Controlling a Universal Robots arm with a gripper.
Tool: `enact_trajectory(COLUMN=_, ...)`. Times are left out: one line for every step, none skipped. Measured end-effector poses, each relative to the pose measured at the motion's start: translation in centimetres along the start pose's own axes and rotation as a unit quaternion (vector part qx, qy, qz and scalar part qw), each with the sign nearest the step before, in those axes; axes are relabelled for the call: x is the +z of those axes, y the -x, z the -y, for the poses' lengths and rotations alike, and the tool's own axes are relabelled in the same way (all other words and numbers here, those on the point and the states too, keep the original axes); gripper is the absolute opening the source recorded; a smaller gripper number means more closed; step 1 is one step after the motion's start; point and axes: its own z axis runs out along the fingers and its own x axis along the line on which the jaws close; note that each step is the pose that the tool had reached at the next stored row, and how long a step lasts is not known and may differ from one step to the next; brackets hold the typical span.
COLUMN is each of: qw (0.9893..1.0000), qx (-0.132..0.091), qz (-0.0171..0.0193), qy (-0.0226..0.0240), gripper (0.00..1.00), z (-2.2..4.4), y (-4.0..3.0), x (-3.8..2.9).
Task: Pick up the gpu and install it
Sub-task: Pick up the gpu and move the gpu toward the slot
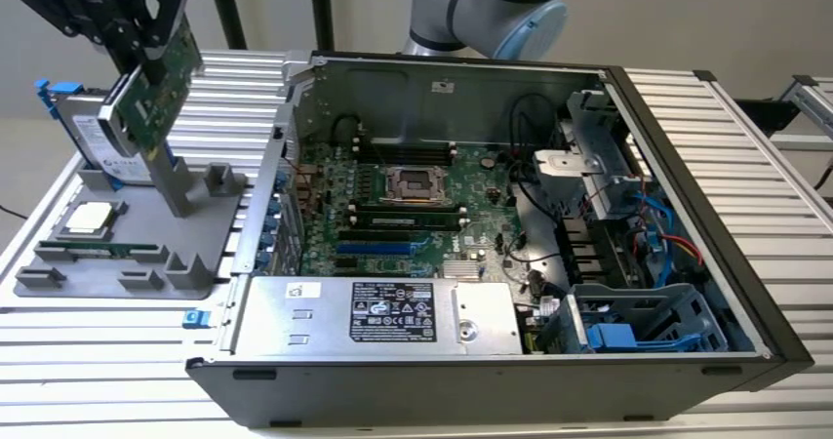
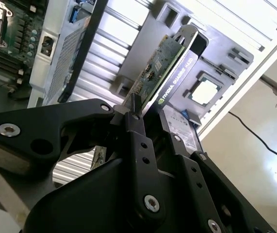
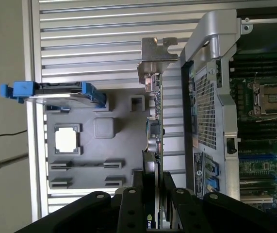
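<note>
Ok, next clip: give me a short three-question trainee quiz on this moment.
1. True or false: the gpu is seated inside the computer case.
2. The claw is shut on: A) the hard drive, B) the gpu, C) the processor chip.
3. Fill in: the gpu is held over the grey ___ at the exterior view's left.
Key: 1 false; 2 B; 3 tray.
</note>
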Motion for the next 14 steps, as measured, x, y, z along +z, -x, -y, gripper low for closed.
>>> enact_trajectory(qw=1.0, qx=0.0, qz=0.0001, qy=0.0001, gripper=0.0, z=-0.01, y=0.04, x=0.01)
enact_trajectory(qw=1.0, qx=0.0, qz=0.0001, qy=0.0, gripper=0.0, z=-0.01, y=0.09, x=0.01)
enact_trajectory(qw=1.0, qx=0.0, qz=0.0001, qy=0.0, gripper=0.0, z=-0.02, y=0.14, x=0.0)
enact_trajectory(qw=1.0, qx=0.0, qz=0.0001, qy=0.0001, gripper=0.0, z=-0.03, y=0.19, x=0.01)
enact_trajectory(qw=1.0, qx=0.0, qz=0.0001, qy=0.0, gripper=0.0, z=-0.04, y=0.25, x=0.01)
enact_trajectory(qw=1.0, qx=0.0, qz=0.0001, qy=0.0001, gripper=0.0, z=-0.04, y=0.33, x=0.01)
enact_trajectory(qw=1.0, qx=0.0, qz=0.0001, qy=0.0, gripper=0.0, z=-0.05, y=0.4, x=0.01)
enact_trajectory(qw=1.0, qx=0.0, qz=0.0, qy=0.0, gripper=0.0, z=-0.06, y=0.48, x=0.0)
enact_trajectory(qw=1.0, qx=0.0, qz=0.0001, qy=0.0, gripper=0.0, z=-0.06, y=0.56, x=0.01)
enact_trajectory(qw=1.0, qx=0.0, qz=0.0001, qy=0.0001, gripper=0.0, z=-0.07, y=0.64, x=0.01)
enact_trajectory(qw=1.0, qx=0.0, qz=0.0001, qy=0.0001, gripper=0.0, z=-0.08, y=0.71, x=0.01)
enact_trajectory(qw=1.0, qx=0.0, qz=0.0001, qy=0.0, gripper=0.0, z=-0.08, y=0.79, x=0.01)
enact_trajectory(qw=1.0, qx=0.0, qz=0.0001, qy=0.0, gripper=0.0, z=-0.09, y=0.87, x=0.01)
enact_trajectory(qw=1.0, qx=0.0, qz=0.0001, qy=0.0, gripper=0.0, z=-0.09, y=0.94, x=0.01)
